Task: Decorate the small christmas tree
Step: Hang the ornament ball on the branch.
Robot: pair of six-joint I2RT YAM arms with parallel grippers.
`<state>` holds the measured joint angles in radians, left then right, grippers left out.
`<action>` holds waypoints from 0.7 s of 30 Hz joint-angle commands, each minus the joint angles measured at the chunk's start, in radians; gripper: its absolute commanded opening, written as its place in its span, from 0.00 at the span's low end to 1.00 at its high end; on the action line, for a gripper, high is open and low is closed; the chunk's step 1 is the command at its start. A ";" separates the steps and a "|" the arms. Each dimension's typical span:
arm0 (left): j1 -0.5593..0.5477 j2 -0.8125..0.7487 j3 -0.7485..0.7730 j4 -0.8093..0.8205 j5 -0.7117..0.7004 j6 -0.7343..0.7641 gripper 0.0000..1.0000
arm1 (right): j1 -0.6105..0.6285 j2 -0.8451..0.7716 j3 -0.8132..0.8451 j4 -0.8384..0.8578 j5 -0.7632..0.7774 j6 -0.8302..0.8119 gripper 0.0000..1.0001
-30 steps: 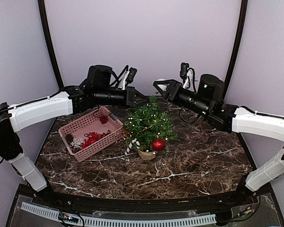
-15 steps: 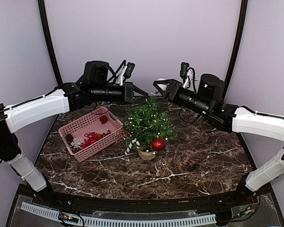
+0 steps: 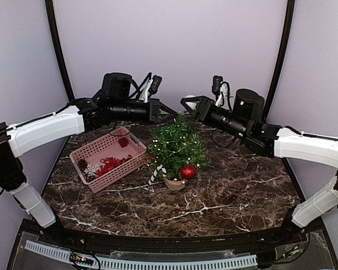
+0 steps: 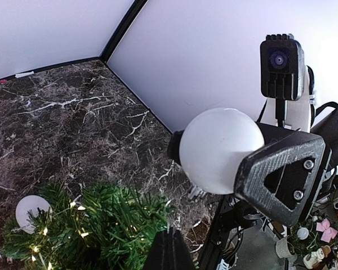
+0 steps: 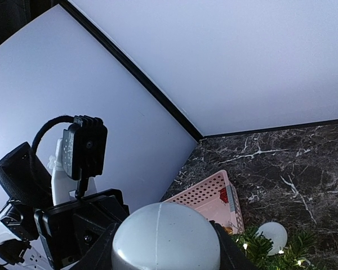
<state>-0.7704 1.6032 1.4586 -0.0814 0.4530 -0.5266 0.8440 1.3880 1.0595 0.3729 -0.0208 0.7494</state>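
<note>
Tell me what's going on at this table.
Two robot arms are decorating the small christmas tree. The right tool holds a white ball ornament near the treetop. The left tool is shut, with nothing visible in it, and faces it from the other side. The tree already carries a red ball and a candy cane, and the pink basket beside it holds more decorations.

No text, label, brand, number or sign can be read in any view; coloured marks are seen on a small panel at the table's near edge, too small to be made out
</note>
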 commanded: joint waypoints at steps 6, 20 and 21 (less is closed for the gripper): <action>0.000 0.019 0.074 -0.035 -0.032 0.051 0.00 | 0.004 0.009 0.042 0.037 0.049 -0.036 0.40; 0.000 0.044 0.071 -0.048 -0.058 0.082 0.00 | 0.004 0.016 0.021 0.046 0.073 -0.048 0.40; 0.000 0.044 0.071 -0.046 -0.057 0.082 0.00 | 0.005 0.015 0.020 0.046 0.074 -0.047 0.40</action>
<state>-0.7704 1.6516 1.5066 -0.1223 0.4023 -0.4667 0.8444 1.3972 1.0710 0.3737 0.0319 0.7147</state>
